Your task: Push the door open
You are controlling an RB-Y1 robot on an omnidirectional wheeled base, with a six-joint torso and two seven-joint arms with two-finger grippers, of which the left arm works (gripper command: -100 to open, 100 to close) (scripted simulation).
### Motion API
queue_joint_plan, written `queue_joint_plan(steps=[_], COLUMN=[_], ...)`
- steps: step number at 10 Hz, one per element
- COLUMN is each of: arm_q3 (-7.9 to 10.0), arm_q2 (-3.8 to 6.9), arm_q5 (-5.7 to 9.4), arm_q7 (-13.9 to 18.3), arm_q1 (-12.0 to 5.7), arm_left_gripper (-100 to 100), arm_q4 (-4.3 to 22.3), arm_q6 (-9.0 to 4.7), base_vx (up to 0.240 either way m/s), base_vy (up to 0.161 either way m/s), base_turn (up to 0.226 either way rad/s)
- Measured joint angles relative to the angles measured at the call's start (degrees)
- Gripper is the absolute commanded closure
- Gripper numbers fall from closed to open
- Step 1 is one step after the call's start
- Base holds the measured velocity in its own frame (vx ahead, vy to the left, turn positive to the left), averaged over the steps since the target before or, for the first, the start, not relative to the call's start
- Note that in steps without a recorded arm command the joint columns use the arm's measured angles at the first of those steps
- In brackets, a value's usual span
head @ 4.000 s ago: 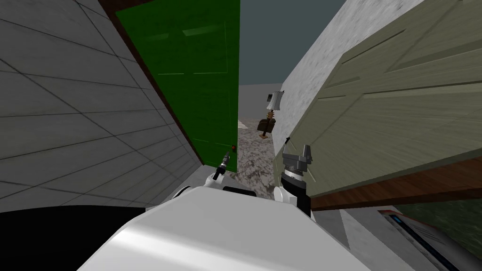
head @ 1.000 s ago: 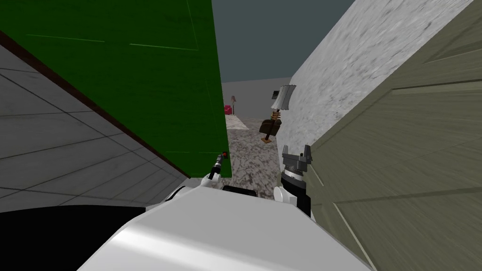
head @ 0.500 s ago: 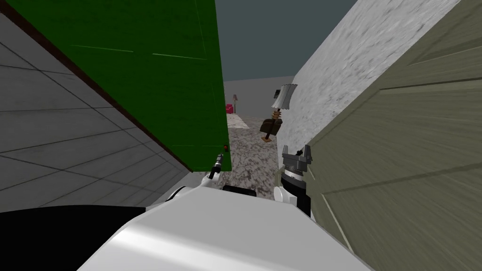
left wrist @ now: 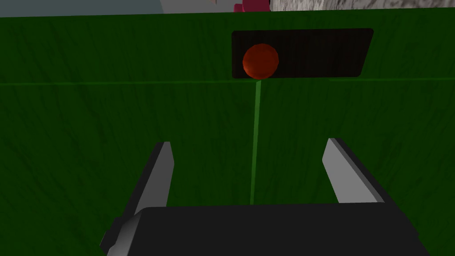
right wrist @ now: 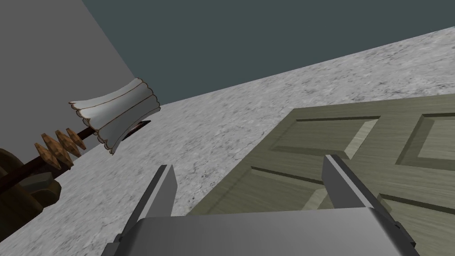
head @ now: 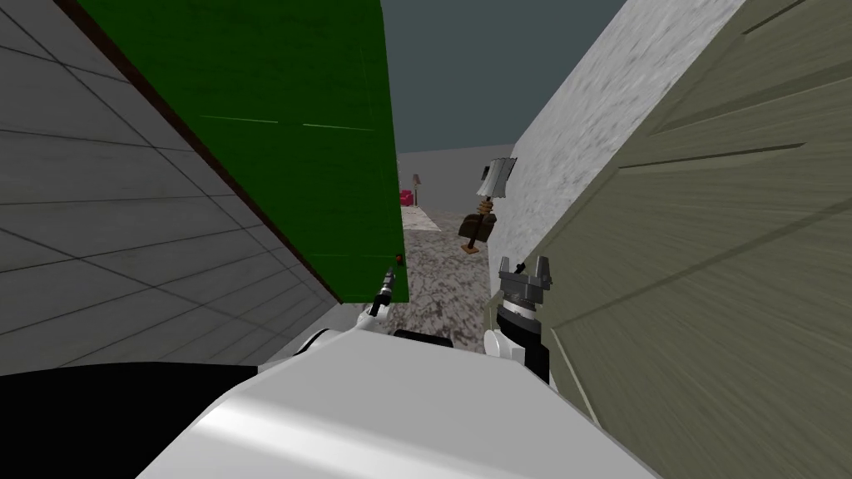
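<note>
Left of the head view: green door (head: pixel 274 125), the largest surface, standing ajar in front of a grey tiled wall (head: pixel 100 233), free edge toward the middle and a gap beside it.

Right of the head view: olive panelled door (head: pixel 707 291), alongside a speckled grey wall (head: pixel 582 125).

Between the two doors: speckled floor (head: pixel 441 287), running back to a lamp (head: pixel 492 195) with a white fluted shade on a brown stem, close to the speckled wall. Farther back, a small pink object (head: pixel 406 196), too small to identify.

Right gripper (right wrist: pixel 249 162): raised just beside the olive door, jaws spread about a third of the wrist view apart, nothing between them, nothing touched, aimed up along that door and the speckled wall.

Left gripper (left wrist: pixel 248 143): at the lower free edge of the green door, aimed squarely at its face. Jaws spread to the same width, empty, fingers (left wrist: pixel 160 178) framing a thin vertical seam of the panel. Contact of the tips with the panel: not determinable.

Beyond the left fingertips: dark plate (left wrist: pixel 311 53) on the green door, carrying a round red knob (left wrist: pixel 261 61).
</note>
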Motion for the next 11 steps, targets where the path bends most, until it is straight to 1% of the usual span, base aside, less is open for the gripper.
queue_joint_plan(steps=[2,4,6,7,8,11], arm_q3=[0.13,0.36,0.56,0.61,0.62,0.60], arm_q2=[0.15,0.19,0.14,0.11,0.11,0.13], arm_q5=[0.11,0.30,0.47,0.52,0.52,0.50], arm_q7=[-0.1,-0.2,-0.4,-0.4,-0.4,-0.4], arm_q1=[0.23,0.24,0.57,0.68,0.72,0.60], arm_left_gripper=[-100,-100,-100,-100,100,100], arm_q4=[-0.1,0.6,0.5,0.6,0.6,0.6], arm_q6=[-0.35,-1.31,-1.77,-2.03,-2.12,-2.00], base_vx=[0.229,0.241,0.229,0.078,-0.016,-0.020], base_vy=[0.032,0.050,0.023,-0.010,0.002,0.003], base_turn=[-0.039,-0.040,-0.027,0.014,-0.011,-0.005])
